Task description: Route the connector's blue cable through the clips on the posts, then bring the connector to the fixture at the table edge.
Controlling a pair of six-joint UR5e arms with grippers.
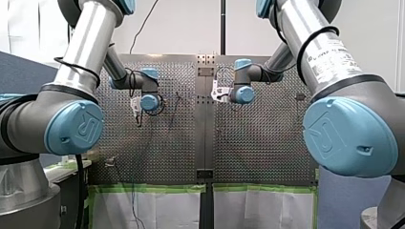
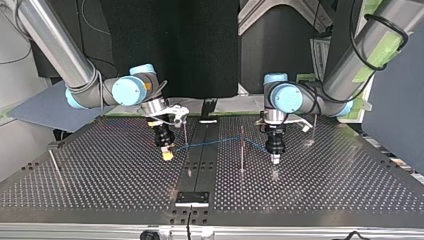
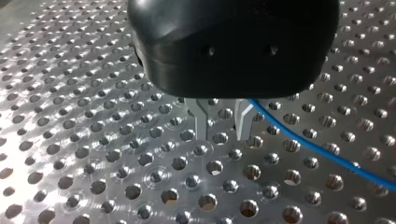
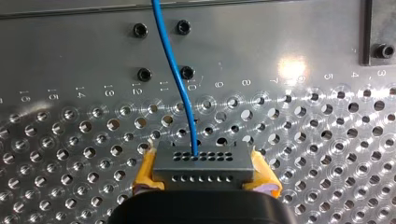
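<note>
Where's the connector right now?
The connector sits in my right gripper, between its yellow pads, over the table just left of the centre strip in the top view.

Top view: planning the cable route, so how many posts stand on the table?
4: one post at the view's far left, one beside my right gripper, one mid-table, one at the view's right. Others may hide behind arms.

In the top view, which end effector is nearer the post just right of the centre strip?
Left. In that view my left end effector hovers close, right of the post; my right end effector, gripping the connector, is beyond the centre strip at its left.
</note>
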